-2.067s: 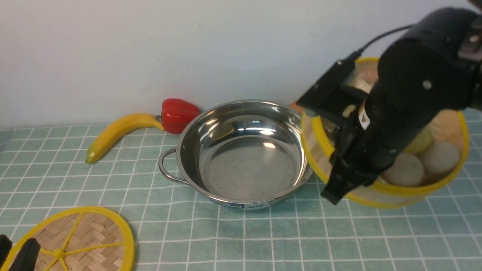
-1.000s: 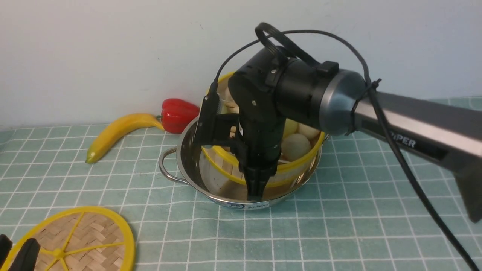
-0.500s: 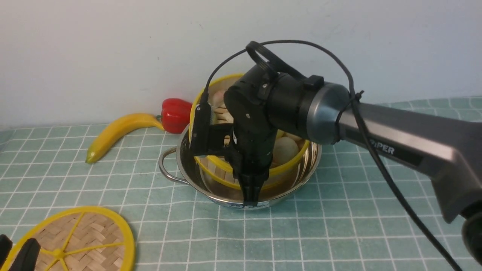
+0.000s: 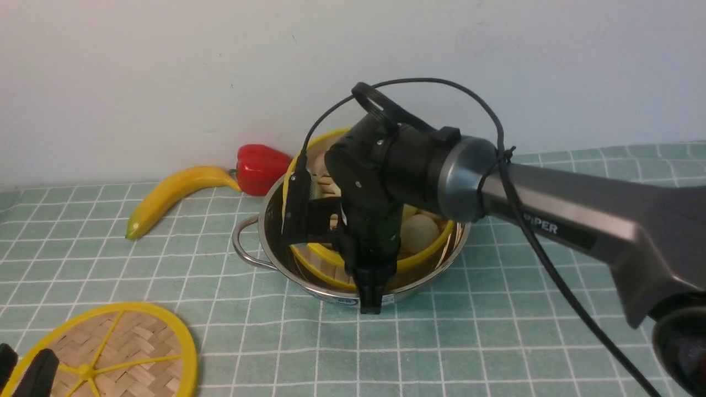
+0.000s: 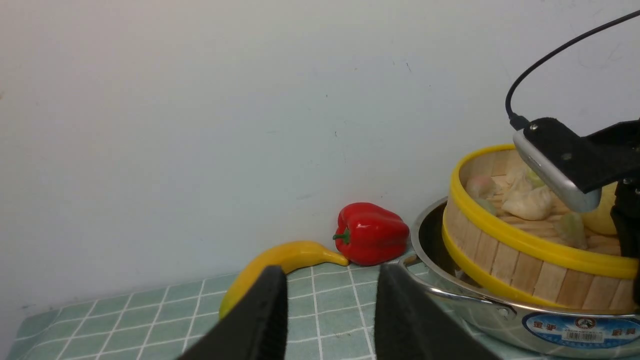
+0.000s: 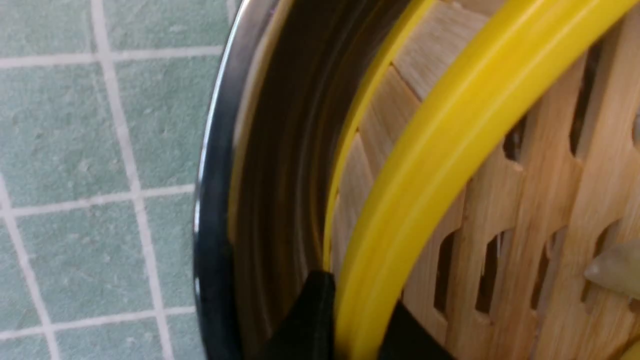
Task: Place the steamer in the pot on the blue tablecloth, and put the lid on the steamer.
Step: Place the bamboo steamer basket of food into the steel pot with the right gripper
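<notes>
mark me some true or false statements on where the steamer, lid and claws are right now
1. The steamer has its base inside the pot. True.
2. The lid covers the steamer. False: it lies on the blue tablecloth, apart from the pot.
3. The right claw is closed on the steamer's yellow rim. True.
4. The left claw holds the banana. False: it is open and empty; the banana lies by the red pepper.
5. The steamer is empty. False: pale round foods lie in it.
</notes>
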### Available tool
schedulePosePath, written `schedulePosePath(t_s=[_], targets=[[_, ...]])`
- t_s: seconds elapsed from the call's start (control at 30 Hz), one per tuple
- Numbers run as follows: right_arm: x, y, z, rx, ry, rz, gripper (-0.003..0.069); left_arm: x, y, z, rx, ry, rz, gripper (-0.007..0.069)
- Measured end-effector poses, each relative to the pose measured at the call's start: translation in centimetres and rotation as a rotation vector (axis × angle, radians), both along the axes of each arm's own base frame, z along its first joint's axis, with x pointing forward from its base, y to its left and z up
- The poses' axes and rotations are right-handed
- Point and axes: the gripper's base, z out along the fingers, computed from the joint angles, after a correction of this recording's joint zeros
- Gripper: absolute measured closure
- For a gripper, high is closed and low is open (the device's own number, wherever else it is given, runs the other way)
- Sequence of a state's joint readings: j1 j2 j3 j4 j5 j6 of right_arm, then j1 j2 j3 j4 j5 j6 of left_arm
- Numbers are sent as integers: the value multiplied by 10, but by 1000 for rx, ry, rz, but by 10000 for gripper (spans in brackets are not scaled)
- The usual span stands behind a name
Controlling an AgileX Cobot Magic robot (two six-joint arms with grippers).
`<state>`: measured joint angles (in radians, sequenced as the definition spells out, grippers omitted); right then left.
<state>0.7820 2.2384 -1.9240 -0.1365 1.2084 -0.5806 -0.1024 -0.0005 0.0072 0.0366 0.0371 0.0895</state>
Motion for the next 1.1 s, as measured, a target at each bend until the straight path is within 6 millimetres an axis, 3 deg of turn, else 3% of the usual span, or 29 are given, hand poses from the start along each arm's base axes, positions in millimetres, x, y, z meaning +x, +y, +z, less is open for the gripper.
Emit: schedulePosePath(t_s=[0.17,0.37,0.6,0.83,1.1], targets=[[-1,-2,-1,-19,13,-3,568,0,0,0,0,0,0,382],[1,0,0,-9,-11,31,453,0,0,0,0,0,0,382],[2,-1,2,-12,-28,14,377,0,0,0,0,0,0,382],[1,-4,8,-21,-28,-15,368,0,0,0,0,0,0,382],[-2,-7,28,6,-59,-21,366,0,0,0,0,0,0,382]])
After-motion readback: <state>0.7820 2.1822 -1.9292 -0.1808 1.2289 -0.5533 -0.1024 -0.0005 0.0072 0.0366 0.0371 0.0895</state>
